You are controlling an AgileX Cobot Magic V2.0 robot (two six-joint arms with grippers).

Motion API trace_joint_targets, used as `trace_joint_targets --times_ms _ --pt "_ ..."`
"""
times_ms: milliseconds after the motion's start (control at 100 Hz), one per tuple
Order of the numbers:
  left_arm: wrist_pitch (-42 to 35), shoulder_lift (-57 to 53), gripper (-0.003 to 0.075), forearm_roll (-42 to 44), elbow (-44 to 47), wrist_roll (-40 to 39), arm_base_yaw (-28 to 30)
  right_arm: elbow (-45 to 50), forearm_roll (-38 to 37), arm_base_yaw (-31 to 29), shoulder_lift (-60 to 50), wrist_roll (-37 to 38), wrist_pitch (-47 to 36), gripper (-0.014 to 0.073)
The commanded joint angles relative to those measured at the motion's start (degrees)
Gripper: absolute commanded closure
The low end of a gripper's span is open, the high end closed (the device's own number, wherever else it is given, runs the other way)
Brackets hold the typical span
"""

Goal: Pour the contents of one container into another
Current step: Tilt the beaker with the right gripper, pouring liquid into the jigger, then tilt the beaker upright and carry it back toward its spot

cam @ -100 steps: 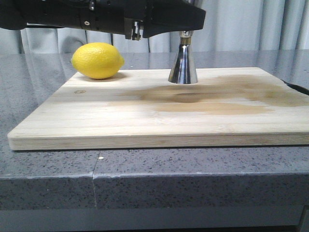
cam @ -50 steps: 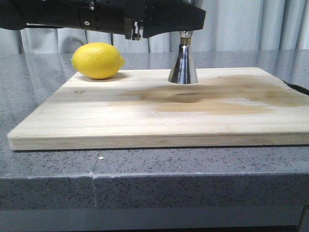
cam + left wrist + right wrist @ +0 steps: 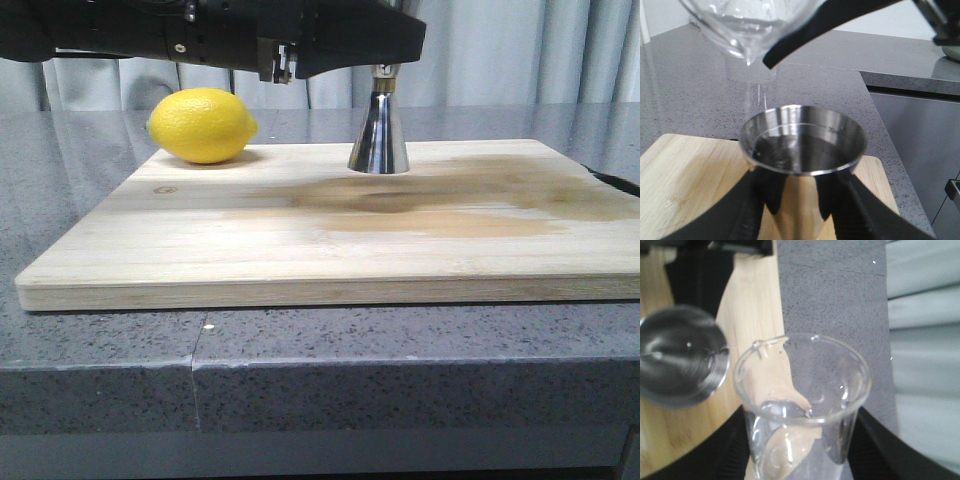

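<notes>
The steel jigger [image 3: 379, 135] is held upright a little above the wooden cutting board [image 3: 330, 250], its top hidden behind my left arm [image 3: 230, 35]. My left gripper [image 3: 800, 200] is shut on the jigger [image 3: 802, 145] at its waist, and liquid lies in the upper cup. The clear glass beaker [image 3: 740, 25] hangs tilted above it, spout just over the far rim. My right gripper [image 3: 802, 450] is shut on the beaker [image 3: 802, 390], which holds a little clear liquid, beside the jigger [image 3: 680, 362].
A lemon [image 3: 202, 125] lies on the board's back left corner. A dark damp patch [image 3: 440, 205] spreads across the board's middle and right. The board sits on a grey stone counter [image 3: 100, 370] with grey curtains behind.
</notes>
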Motion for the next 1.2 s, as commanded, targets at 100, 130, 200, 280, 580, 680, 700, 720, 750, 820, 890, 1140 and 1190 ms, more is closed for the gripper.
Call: trace_joint_targets --times_ms 100,130,200,280,580,680,700,720,750,820,890,1140,1190 --pt "3.38 -2.98 0.0512 -4.62 -1.91 -0.33 -0.27 -2.07 3.36 -1.63 -4.37 12.32 -4.28 0.0307" --pt "3.38 -2.98 0.0512 -4.62 -1.91 -0.33 -0.27 -2.07 4.20 -2.13 -4.95 13.45 -4.28 0.0307" --pt "3.38 -2.98 0.0512 -4.62 -1.91 -0.33 -0.27 -2.07 6.77 -3.68 -6.00 15.56 -3.53 0.0307" --pt "3.38 -2.98 0.0512 -4.62 -1.91 -0.33 -0.27 -2.07 10.86 -5.85 -7.24 15.84 -1.35 0.0307" --pt "3.38 -2.98 0.0512 -4.62 -1.91 -0.33 -0.27 1.43 21.76 -14.95 -11.57 15.84 0.46 0.0307" --pt "3.38 -2.98 0.0512 -4.62 -1.91 -0.33 -0.27 5.54 24.81 -17.82 -12.69 15.58 -3.11 0.0307" --pt "3.38 -2.98 0.0512 -4.62 -1.91 -0.33 -0.27 6.56 25.34 -18.27 -13.04 15.58 -3.69 0.0307" --pt "3.38 -2.98 0.0512 -4.62 -1.91 -0.33 -0.27 7.65 25.99 -18.69 -13.18 15.58 -4.74 0.0307" --pt "3.38 -2.98 0.0512 -4.62 -1.91 -0.33 -0.27 9.19 26.78 -19.06 -13.42 15.58 -6.62 0.0307" --pt "3.38 -2.98 0.0512 -4.62 -1.91 -0.33 -0.27 13.19 28.19 -19.59 -13.86 15.58 -10.85 0.0307" --pt "3.38 -2.98 0.0512 -4.62 -1.91 -0.33 -0.27 17.66 29.99 -19.59 -14.37 15.32 -16.67 0.0307" --pt "3.38 -2.98 0.0512 -4.62 -1.91 -0.33 -0.27 34.47 43.42 -19.07 -14.38 14.96 -43.16 0.0307" --pt "3.38 -2.98 0.0512 -4.62 -1.91 -0.33 -0.27 37.03 46.69 -18.21 -14.38 14.96 -47.81 0.0307"
